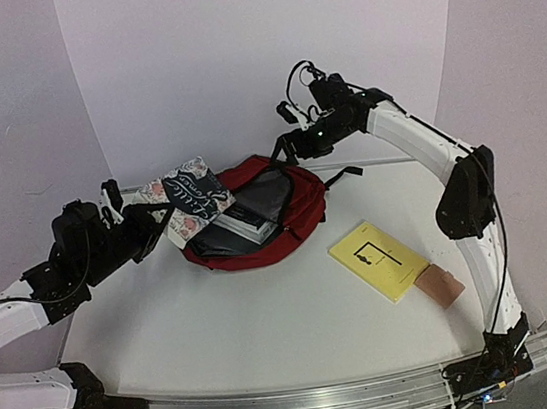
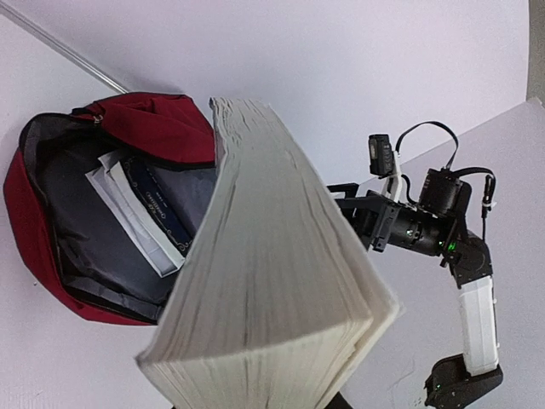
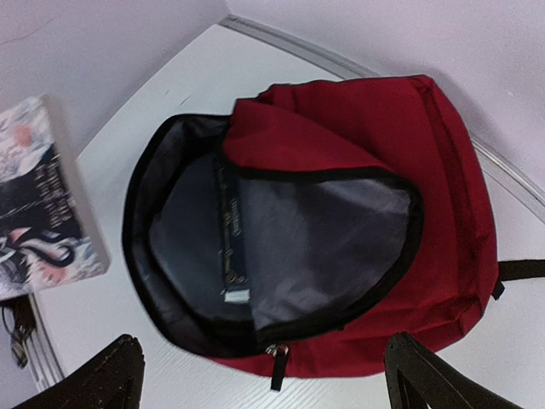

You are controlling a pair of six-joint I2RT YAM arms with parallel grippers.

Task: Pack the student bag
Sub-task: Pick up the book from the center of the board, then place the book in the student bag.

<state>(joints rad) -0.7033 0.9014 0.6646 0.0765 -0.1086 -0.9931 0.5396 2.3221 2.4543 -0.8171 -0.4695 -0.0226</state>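
Observation:
The student bag (image 1: 291, 224) is a dark red backpack lying open in the middle of the table, its grey lining showing (image 3: 324, 239). A dark blue book (image 2: 153, 204) lies inside it, spine visible (image 3: 228, 230). My left gripper (image 1: 158, 220) is shut on a thick book with a floral cover (image 1: 189, 193), held in the air at the bag's left edge; its page block (image 2: 272, 281) hides the fingers in the left wrist view. My right gripper (image 3: 264, 388) hangs open above the bag's far side (image 1: 289, 144), with nothing between its fingers (image 3: 94, 383).
A yellow book (image 1: 380, 259) lies on the table right of the bag, with a small brown flat object (image 1: 439, 287) beside its near corner. White walls close in behind and on both sides. A black strap (image 1: 342, 174) trails from the bag's right side.

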